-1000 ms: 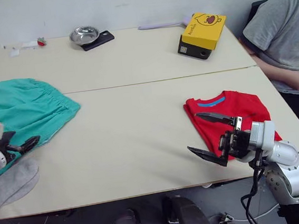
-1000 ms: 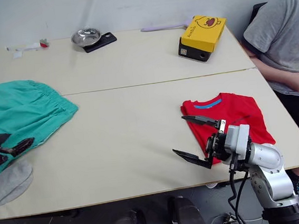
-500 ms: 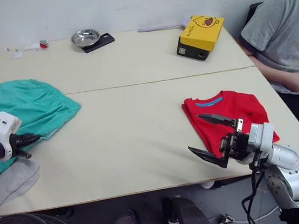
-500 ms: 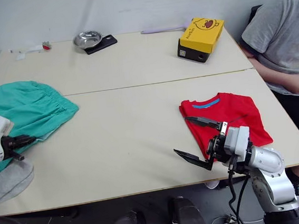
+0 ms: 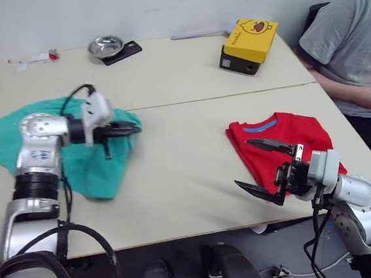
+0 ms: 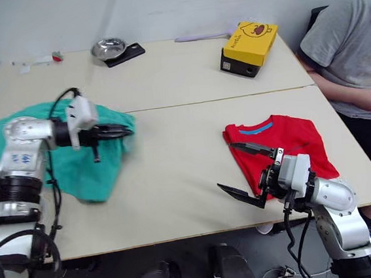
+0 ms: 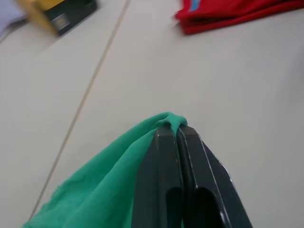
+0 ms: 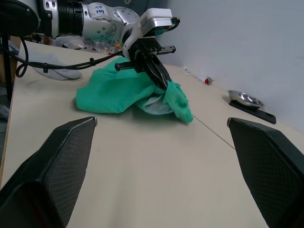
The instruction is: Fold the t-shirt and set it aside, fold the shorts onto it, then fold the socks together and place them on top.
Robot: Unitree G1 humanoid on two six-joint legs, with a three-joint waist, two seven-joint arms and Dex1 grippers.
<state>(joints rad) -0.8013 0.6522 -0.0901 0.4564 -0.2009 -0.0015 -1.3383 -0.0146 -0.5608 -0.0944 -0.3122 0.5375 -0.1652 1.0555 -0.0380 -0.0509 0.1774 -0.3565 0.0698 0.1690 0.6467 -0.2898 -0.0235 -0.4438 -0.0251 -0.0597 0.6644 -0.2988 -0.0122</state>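
The teal-green shorts [image 5: 86, 168] lie bunched on the table's left half. My left gripper [image 5: 130, 126] is shut on one edge of them, holding that edge up a little above the table, toward the middle. In the left wrist view a fold of green cloth [image 7: 166, 119] sticks out between the closed fingertips. The red t-shirt [image 5: 284, 136] lies folded near the right front edge. My right gripper [image 5: 243, 164] hovers open just left of it, holding nothing. A grey sock [image 8: 54, 71] lies beyond the shorts in the right wrist view.
A yellow box [image 5: 250, 43] stands at the back right, and a metal bowl [image 5: 105, 45] on a black slab at the back left. A person in a grey shirt [image 5: 350, 38] sits at the right edge. A seam [image 5: 234, 94] crosses the table.
My left gripper closed on the shorts' edge and carried it up and right toward the table's middle, pulling the cloth along. The right arm stayed put.
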